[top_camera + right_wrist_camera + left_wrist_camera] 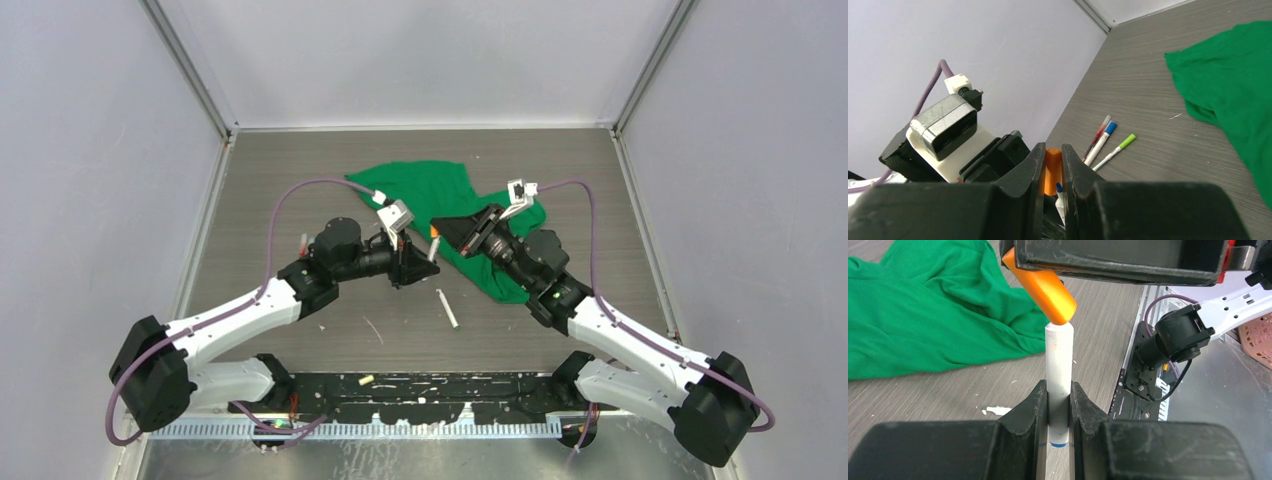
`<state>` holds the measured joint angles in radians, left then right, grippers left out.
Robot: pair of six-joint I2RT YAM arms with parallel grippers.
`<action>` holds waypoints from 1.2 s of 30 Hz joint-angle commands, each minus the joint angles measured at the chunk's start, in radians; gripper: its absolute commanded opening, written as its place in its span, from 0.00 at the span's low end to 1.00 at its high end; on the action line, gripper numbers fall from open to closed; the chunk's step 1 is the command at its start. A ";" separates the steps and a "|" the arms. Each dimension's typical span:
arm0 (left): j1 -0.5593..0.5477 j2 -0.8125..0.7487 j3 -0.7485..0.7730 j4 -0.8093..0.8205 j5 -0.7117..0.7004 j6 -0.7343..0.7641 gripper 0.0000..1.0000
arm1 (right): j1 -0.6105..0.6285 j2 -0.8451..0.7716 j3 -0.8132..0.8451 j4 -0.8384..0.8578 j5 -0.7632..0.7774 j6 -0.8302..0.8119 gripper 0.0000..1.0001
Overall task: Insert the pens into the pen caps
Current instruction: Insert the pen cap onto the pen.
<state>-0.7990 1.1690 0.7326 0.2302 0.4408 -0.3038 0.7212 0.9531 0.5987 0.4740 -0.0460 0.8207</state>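
Pens first: three pens (pixel 1102 141) lie close together on the tabletop (pixel 280 170) over on the left side, beyond my left arm. Their ends are red, blue and green, clear only from the right wrist camera. Red and blue lie side by side, and the green one lies just beside them, angled off a little.

My left end effector (pixel 1059 405) is pinching the held pen (pixel 1058 365). Its white barrel stands upright between the fingers, with a thin blue band showing low down at the grip. It is lifted off the tabletop, near the middle.

Next, the orange cap (pixel 1045 292): tilted, its open end meeting the top end of the held pen. They are touching or very nearly so, and I cannot tell whether the tip has gone in. From the right wrist camera a blue tip shows just under the cap.

One loose pen (pixel 446 308), white, lies flat on the tabletop between the two arms, nearer the bases, with nothing touching it.

My right end effector (pixel 1053 160) is pressed onto the orange cap, a finger on either side, facing the left end effector at close quarters.

Last, the green cloth (pixel 430 190) lies crumpled on the tabletop, behind and under the right end effector.
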 commanded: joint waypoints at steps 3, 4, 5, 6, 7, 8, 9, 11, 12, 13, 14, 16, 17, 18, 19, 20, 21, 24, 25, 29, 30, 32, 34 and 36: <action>-0.002 -0.026 0.018 0.078 0.013 -0.020 0.01 | 0.017 -0.044 0.017 0.049 0.074 -0.068 0.01; -0.002 -0.023 0.018 0.083 0.020 -0.024 0.01 | 0.017 -0.047 0.012 0.064 0.073 -0.068 0.01; -0.003 -0.019 0.021 0.083 0.028 -0.026 0.01 | 0.018 -0.048 0.008 0.076 0.071 -0.069 0.00; -0.002 -0.014 0.022 0.084 0.035 -0.031 0.01 | 0.018 -0.048 0.007 0.082 0.070 -0.072 0.01; -0.003 -0.010 0.020 0.088 0.043 -0.034 0.01 | 0.018 -0.048 0.005 0.089 0.067 -0.076 0.01; -0.002 -0.009 0.018 0.094 0.051 -0.039 0.01 | 0.018 -0.048 0.005 0.094 0.066 -0.078 0.01; -0.001 -0.008 0.016 0.104 0.058 -0.046 0.01 | 0.017 -0.049 0.000 0.104 0.066 -0.078 0.01; 0.000 -0.013 0.010 0.119 0.064 -0.059 0.01 | 0.017 -0.059 -0.010 0.116 0.071 -0.078 0.01; -0.002 -0.017 0.008 0.122 0.066 -0.062 0.01 | 0.018 -0.066 -0.012 0.116 0.075 -0.082 0.01; -0.001 -0.024 0.005 0.126 0.070 -0.064 0.01 | 0.018 -0.074 -0.014 0.112 0.080 -0.086 0.01; -0.001 -0.028 0.004 0.130 0.076 -0.066 0.01 | 0.018 -0.082 -0.019 0.111 0.085 -0.088 0.00; -0.001 -0.034 0.000 0.141 0.087 -0.073 0.01 | 0.018 -0.091 -0.026 0.118 0.095 -0.088 0.00; -0.001 -0.035 -0.002 0.147 0.089 -0.079 0.01 | 0.018 -0.094 -0.029 0.121 0.098 -0.088 0.00; -0.001 -0.035 -0.004 0.153 0.091 -0.086 0.01 | 0.016 -0.095 -0.030 0.126 0.099 -0.087 0.00; 0.000 -0.034 -0.007 0.163 0.092 -0.093 0.01 | 0.016 -0.096 -0.034 0.132 0.100 -0.084 0.00; -0.001 -0.033 -0.011 0.168 0.094 -0.098 0.01 | 0.016 -0.098 -0.037 0.138 0.100 -0.081 0.00; -0.002 -0.032 -0.014 0.174 0.093 -0.102 0.01 | 0.017 -0.100 -0.040 0.142 0.100 -0.079 0.00; -0.001 -0.042 -0.019 0.189 0.091 -0.111 0.00 | 0.017 -0.110 -0.047 0.141 0.102 -0.076 0.00; -0.001 -0.047 -0.019 0.190 0.090 -0.111 0.01 | 0.016 -0.112 -0.049 0.142 0.105 -0.074 0.00; -0.002 -0.059 -0.025 0.199 0.094 -0.114 0.00 | 0.015 -0.112 -0.053 0.145 0.106 -0.069 0.00; -0.001 -0.061 -0.027 0.201 0.095 -0.116 0.00 | 0.015 -0.110 -0.054 0.145 0.106 -0.067 0.00; -0.001 -0.061 -0.027 0.200 0.099 -0.119 0.00 | 0.012 -0.107 -0.058 0.156 0.100 -0.061 0.00; -0.001 -0.061 -0.029 0.204 0.099 -0.124 0.00 | 0.014 -0.103 -0.055 0.164 0.086 -0.060 0.00; 0.002 -0.065 -0.035 0.220 0.098 -0.132 0.00 | 0.011 -0.097 -0.055 0.172 0.070 -0.059 0.00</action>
<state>-0.7990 1.1404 0.7002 0.3519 0.5209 -0.4160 0.7338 0.8619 0.5396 0.5732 0.0387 0.7624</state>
